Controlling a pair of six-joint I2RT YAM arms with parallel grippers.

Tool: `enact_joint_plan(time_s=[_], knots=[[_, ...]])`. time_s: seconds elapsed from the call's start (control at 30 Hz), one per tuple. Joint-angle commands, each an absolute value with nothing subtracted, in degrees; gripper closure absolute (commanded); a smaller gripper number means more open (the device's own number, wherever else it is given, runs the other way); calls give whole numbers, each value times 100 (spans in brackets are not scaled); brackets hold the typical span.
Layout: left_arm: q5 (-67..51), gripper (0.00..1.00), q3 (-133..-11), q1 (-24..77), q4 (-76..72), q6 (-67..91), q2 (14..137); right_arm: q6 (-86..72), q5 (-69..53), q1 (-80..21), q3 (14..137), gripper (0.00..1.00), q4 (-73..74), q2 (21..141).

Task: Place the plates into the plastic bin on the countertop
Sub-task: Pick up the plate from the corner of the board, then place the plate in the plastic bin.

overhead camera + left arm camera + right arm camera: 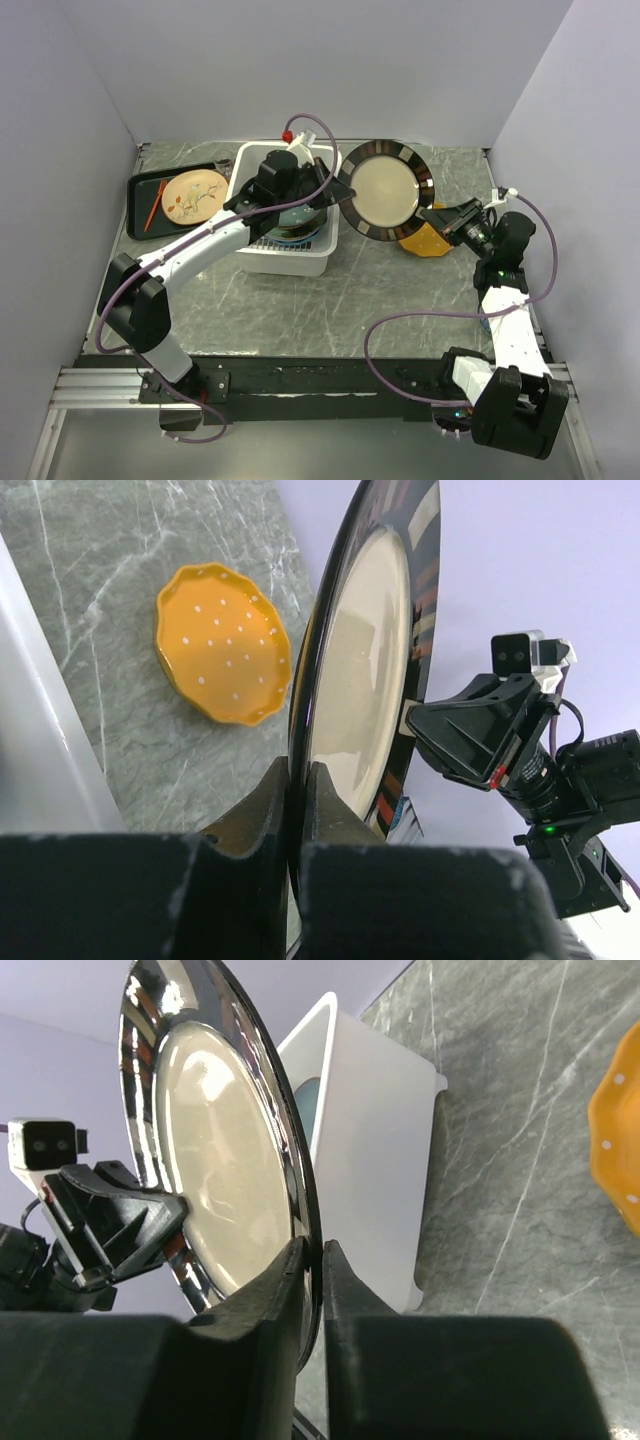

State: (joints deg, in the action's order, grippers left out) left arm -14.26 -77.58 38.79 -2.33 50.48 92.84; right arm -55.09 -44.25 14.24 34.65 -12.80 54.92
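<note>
A tan plate with a dark glossy rim [384,188] hangs nearly flat above the countertop [380,290], just right of the white plastic bin [285,258]. My left gripper [341,192] is shut on its left rim, seen close up in the left wrist view [298,775]. My right gripper [433,213] is shut on the opposite rim [312,1250]. The bin holds stacked plates, a dark teal one [296,228] on top, mostly hidden by my left arm. An orange dotted plate [421,244] lies on the countertop below the held plate [222,643].
A flat black tray [138,200] at the back left carries a tan patterned plate [194,195] and a thin orange stick [153,203]. A small glass [222,160] stands between the tray and the bin. Grey walls close in on three sides.
</note>
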Motion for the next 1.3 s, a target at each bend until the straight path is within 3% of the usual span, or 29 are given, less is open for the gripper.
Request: enact_joint_plan(time_s=[0.0,0.07,0.1,0.2,0.3,0.73,1.27], knots=[[-1397,99,-7717,4034,-237,4474,9237,-5502,-4878,1283,3999,67,-2109,5475],[-1389,99,-7717,4034,-237,4474,9229,-5502,-4852,1283,3973,51,-2118,5476],[-1380,99,-7734,4034,-229,4474,9229,-5485,-4843,1283,3973,35,-2057,5467],[-1380,99,-7743,4034,-211,4465,9229,-5300,-4711,1274,4034,13,-1742,5449],[-1380,99,-7752,4034,-220,4465,9246,-5124,-4527,1283,4061,1,-1504,5362],[-1292,99,-7769,3990,-202,4474,9167,-4948,-4263,1275,4096,0,-1248,5291],[-1872,99,-7427,3050,-519,4772,8605,-4948,-4219,1275,4069,0,-1327,5423]])
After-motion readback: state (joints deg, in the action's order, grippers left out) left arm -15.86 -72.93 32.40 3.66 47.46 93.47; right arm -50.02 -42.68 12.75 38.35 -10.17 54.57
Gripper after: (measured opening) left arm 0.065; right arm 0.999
